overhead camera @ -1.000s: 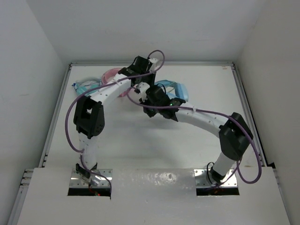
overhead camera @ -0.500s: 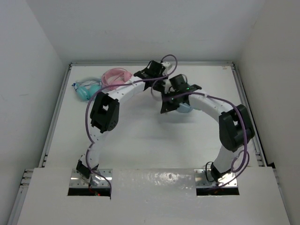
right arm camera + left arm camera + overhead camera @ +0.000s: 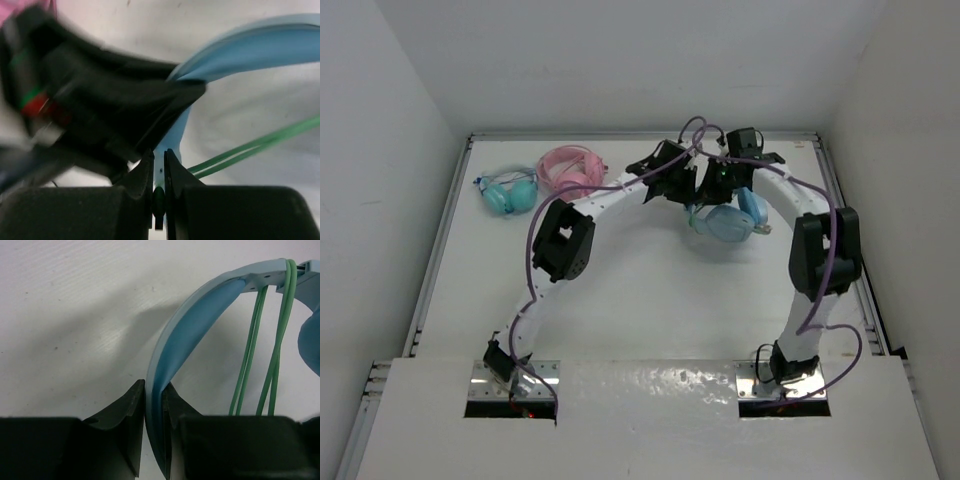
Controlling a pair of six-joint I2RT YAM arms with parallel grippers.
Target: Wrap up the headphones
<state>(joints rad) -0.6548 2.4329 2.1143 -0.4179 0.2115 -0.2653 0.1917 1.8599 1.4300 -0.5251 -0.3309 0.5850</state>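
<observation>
- Light-blue headband arcs up and to the right from your left gripper, whose jaws are clenched across its lower end.
- Your right gripper, just beside the left one, is pinched on what looks like a strand of the pale-green cable, which loops over the band's upper right.
- Your headphones sit upper right of centre in the top view, with the earcups below both grippers.

Light-blue headphones with pale-green cable; pink pair; teal pair; white bench; white arms, purple cords.
</observation>
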